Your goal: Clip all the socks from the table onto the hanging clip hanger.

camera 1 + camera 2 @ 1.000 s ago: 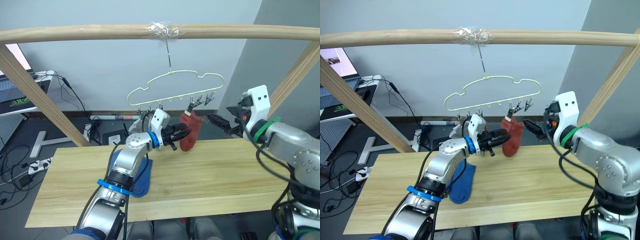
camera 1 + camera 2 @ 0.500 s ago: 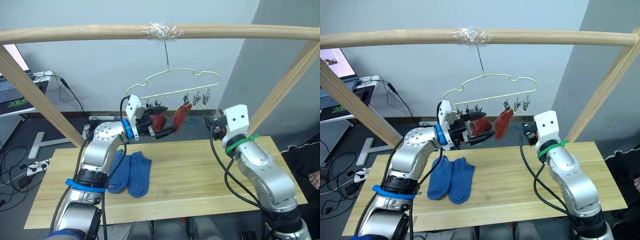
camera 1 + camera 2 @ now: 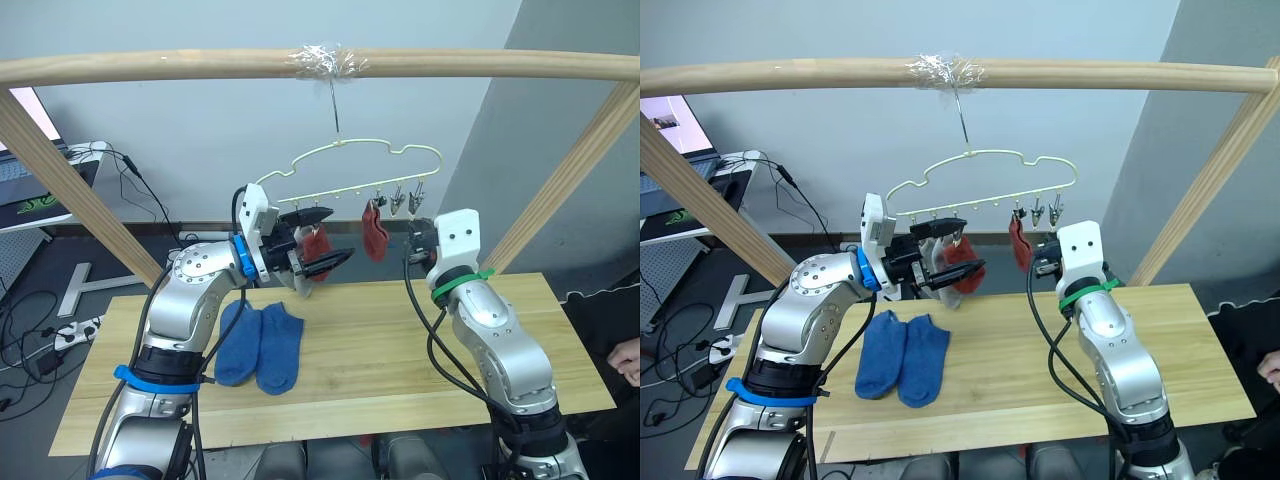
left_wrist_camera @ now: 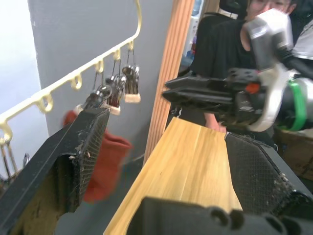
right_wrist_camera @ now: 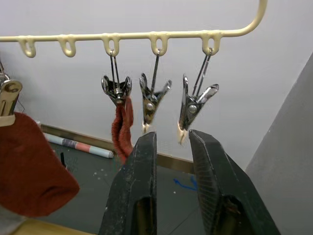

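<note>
A lab or test room: plain grey walls, a laptop [image 3: 25, 190] on a stand, loose cables [image 3: 40, 340] across the floor.

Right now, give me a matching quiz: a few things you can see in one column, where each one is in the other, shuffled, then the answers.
Things:
1. blue socks
2. rust red sock
3. clip hanger
4. left gripper

Places:
A. hooked on the taped wooden rail
B. lying flat on the table
C. raised beside the hanger's clips, fingers apart
D. dangling from a clip

Pairs: 1-B, 2-D, 3-A, 4-C
</note>
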Robot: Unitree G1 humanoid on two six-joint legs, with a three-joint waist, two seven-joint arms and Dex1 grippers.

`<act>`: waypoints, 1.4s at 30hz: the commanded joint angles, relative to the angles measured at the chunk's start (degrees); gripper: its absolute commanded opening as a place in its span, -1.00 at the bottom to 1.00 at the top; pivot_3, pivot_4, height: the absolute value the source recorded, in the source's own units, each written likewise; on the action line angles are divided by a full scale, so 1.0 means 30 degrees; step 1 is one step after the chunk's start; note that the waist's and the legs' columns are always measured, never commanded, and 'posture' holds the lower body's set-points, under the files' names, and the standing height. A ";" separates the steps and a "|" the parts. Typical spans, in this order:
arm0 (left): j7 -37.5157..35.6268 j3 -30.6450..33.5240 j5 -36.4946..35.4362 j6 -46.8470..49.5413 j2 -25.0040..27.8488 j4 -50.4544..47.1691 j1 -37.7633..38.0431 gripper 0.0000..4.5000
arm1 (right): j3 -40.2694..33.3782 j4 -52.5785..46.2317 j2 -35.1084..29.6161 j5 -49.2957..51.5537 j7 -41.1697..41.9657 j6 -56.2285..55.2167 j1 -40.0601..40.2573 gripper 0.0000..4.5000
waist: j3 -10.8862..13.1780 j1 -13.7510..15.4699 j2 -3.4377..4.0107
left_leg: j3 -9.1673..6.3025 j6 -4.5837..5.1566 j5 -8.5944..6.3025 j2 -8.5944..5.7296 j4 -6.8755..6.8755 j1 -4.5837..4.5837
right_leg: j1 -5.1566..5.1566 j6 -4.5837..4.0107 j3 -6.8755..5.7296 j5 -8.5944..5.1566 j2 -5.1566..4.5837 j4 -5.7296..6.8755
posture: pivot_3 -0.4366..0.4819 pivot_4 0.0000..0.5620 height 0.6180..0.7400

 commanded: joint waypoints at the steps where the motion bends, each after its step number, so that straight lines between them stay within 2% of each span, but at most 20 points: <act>1: 0.0217 0.0325 -0.0326 -0.0081 0.0078 -0.0852 -0.0004 0.91 | -0.0482 0.0059 0.0447 -0.0202 0.0118 -0.0681 -0.0230 -0.53 | 0.0000 0.0001 0.0000 | -0.0005 0.0000 0.0000 0.0001 -0.0002 0.0000 | 0.0000 -0.0001 -0.0005 0.0000 0.0001 0.0000 | 0.19 -0.51 1.00; 6: 0.0196 0.0367 -0.0687 0.0393 0.0292 -0.1322 0.0174 0.91 | -0.0396 0.0466 0.0630 -0.0540 0.0330 -0.1048 -0.0373 0.15 | 0.0000 0.0093 0.0000 | 0.0004 0.0000 0.0000 0.0000 -0.0001 -0.0002 | 0.0000 -0.0003 0.0003 0.0001 -0.0001 -0.0001 | 0.23 -0.51 1.00; 13: 0.0345 0.0448 -0.0758 0.0501 0.0362 -0.1521 0.0164 0.91 | -0.0371 0.0962 0.0957 -0.0928 0.0433 -0.1419 -0.0677 0.15 | -0.0001 0.0155 0.0001 | 0.0004 0.0000 0.0000 0.0000 0.0000 0.0008 | 0.0000 -0.0004 0.0002 0.0002 0.0001 0.0011 | 0.25 -0.52 1.00; 17: 0.0336 0.0462 -0.0748 0.0461 0.0406 -0.1447 0.0100 0.91 | -0.0322 0.1280 0.1158 -0.1112 0.0484 -0.1573 -0.0869 -0.22 | -0.0001 0.0271 0.0001 | 0.0004 0.0000 0.0000 0.0001 -0.0001 0.0008 | 0.0000 -0.0004 0.0002 0.0002 0.0000 0.0010 | 0.25 -0.52 1.00; 25: 0.0291 0.0517 -0.0815 0.0467 0.0451 -0.1349 -0.0058 0.91 | -0.0483 0.2398 0.1715 -0.1391 0.0545 -0.1901 -0.1688 -0.22 | -0.0001 0.0418 0.0002 | 0.0007 0.0000 0.0000 0.0001 0.0000 0.0006 | 0.0000 -0.0006 0.0003 0.0003 0.0000 0.0010 | 0.25 -0.53 1.00; 42: 0.0750 0.0563 -0.1225 0.0573 0.0527 -0.1459 -0.0494 0.91 | -0.1621 0.7215 0.2436 -0.1707 0.0459 -0.3743 -0.4447 -0.22 | 0.0002 0.0435 0.0006 | 0.0008 0.0001 0.0000 0.0001 0.0000 0.0011 | -0.0001 -0.0009 0.0001 0.0005 0.0000 0.0017 | 0.28 -0.50 1.00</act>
